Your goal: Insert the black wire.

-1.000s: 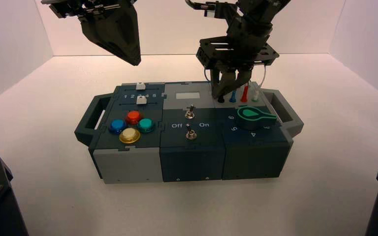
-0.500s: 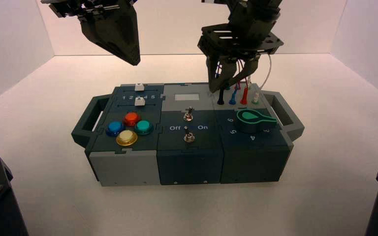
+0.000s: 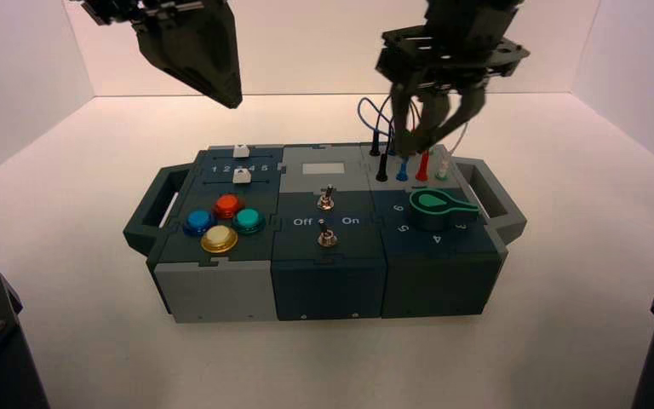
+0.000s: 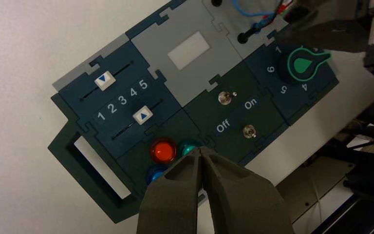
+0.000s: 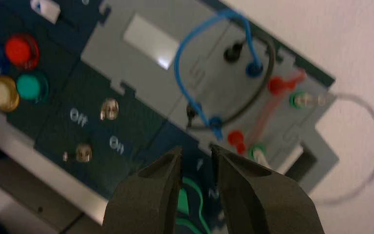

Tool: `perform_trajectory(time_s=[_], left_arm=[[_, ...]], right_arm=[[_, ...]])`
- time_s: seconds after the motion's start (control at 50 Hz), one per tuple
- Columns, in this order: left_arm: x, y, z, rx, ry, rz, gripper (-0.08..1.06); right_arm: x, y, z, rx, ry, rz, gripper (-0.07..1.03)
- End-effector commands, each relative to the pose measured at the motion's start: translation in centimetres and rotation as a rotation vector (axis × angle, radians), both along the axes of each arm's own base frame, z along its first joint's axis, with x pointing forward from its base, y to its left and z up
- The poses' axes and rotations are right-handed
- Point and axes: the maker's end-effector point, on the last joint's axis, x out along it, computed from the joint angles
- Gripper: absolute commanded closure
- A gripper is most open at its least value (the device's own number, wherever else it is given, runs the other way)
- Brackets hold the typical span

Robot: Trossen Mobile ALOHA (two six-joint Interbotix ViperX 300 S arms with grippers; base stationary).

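- Black wire (image 5: 269, 73) loops over the grey panel at the box's far right, both ends plugged in: one black plug (image 5: 233, 52) in the far row, the other (image 5: 192, 113) in the near row, each leftmost.
- Right tool (image 5: 196, 151) hangs above that panel, open, its fingers apart and clear of the wire; in the high view both black plugs show just left of it.
- Left tool (image 4: 200, 150) waits over the box's left side, closed, well apart from the wire.
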Motion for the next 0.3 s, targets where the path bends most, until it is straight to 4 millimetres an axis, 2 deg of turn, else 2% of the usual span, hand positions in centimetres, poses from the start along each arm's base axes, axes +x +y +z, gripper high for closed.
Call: perform_trajectory(time_s=[0.02, 0.3], left_arm=[[0.44, -0.34, 1.32, -0.026, -0.04, -0.007, 1.01], [0.29, 0.04, 1.11, -0.008, -0.042, -0.014, 1.01]], right_arm=[[-0.51, 0.3, 1.55, 0.024, -0.022, 0.019, 0.62], [-0.84, 0.15, 2.27, 0.045, -0.039, 0.017, 0.62]])
